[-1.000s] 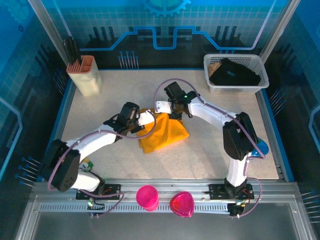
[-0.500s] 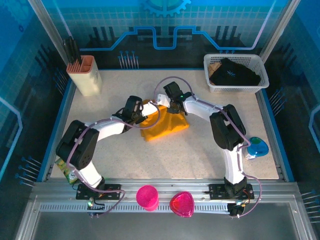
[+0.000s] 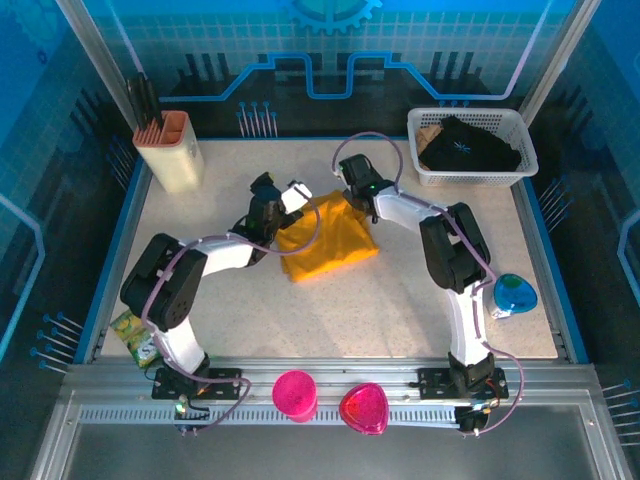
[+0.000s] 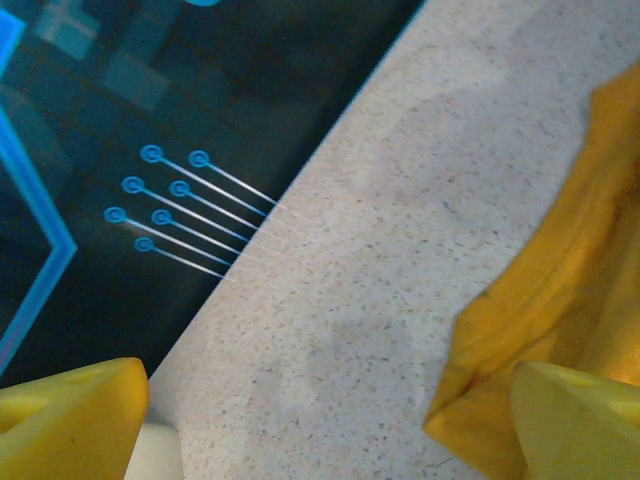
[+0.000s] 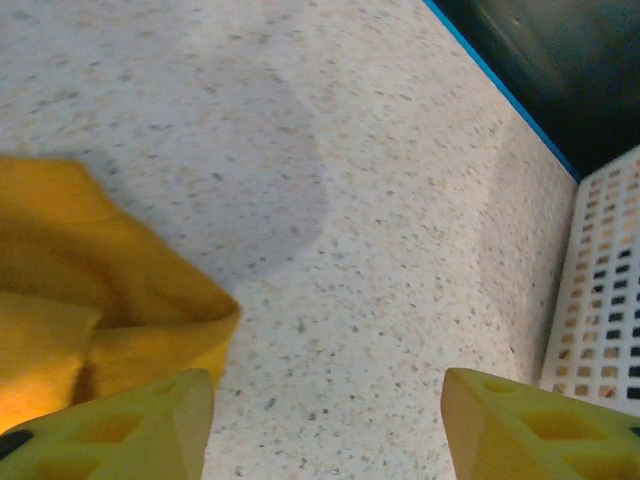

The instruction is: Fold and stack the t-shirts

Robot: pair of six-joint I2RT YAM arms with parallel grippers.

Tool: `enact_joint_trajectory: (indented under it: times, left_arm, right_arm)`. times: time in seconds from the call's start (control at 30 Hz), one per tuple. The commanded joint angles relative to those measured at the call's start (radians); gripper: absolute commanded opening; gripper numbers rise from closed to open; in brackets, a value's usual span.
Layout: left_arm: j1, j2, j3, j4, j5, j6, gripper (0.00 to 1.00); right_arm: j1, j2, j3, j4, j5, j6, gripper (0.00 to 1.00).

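The t-shirt [image 3: 325, 240] is being flanked at its far corners by the left hand [image 4: 320, 435] and right hand [image 5: 325, 430], both parted, empty, equally near.

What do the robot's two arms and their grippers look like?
The left arm and right arm have white links, black joints and a thin lilac cable looping along each. The left gripper and right gripper have blunt yellow fingers.
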Motion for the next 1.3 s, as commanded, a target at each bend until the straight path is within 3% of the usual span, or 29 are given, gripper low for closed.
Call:
enact_joint_trajectory:
  times: [0.0,0.1,0.3,0.4,0.53,0.73,0.97,1.13,1.27]
  left_arm:
    - [0.007,-0.100,-0.049,0.053,-0.039,-0.105,0.94]
    - [0.007,-0.189,-0.078,-0.024,-0.055,-0.204,0.94]
    - [0.007,-0.336,0.020,-0.561,-0.020,-0.556,0.92]
    - [0.007,-0.370,0.012,-0.633,0.030,-0.708,0.91]
    - [0.008,-0.373,-0.006,-0.628,0.111,-0.838,0.93]
    - [0.024,-0.274,0.020,-0.624,0.110,-0.961,0.97]
    - [0.083,-0.155,0.069,-0.639,0.165,-1.117,0.96]
    - [0.114,-0.103,0.086,-0.619,0.231,-1.164,0.94]
    - [0.127,-0.047,0.147,-0.699,0.315,-1.195,0.92]
  right_arm:
    - [-0.041,0.017,0.103,-0.126,-0.039,0.220,0.56]
    - [-0.050,-0.014,0.103,-0.177,-0.139,0.280,0.55]
    - [-0.065,-0.081,0.073,-0.297,-0.503,0.282,0.56]
    - [-0.099,-0.053,0.089,-0.343,-0.734,0.267,0.52]
    - [-0.138,0.000,0.119,-0.362,-0.881,0.237,0.59]
    - [-0.157,0.061,0.163,-0.359,-0.944,0.199,0.64]
    - [-0.160,0.141,0.242,-0.376,-0.962,0.184,0.65]
    - [-0.165,0.185,0.297,-0.383,-0.962,0.189,0.64]
    - [-0.167,0.216,0.320,-0.384,-0.971,0.196,0.63]
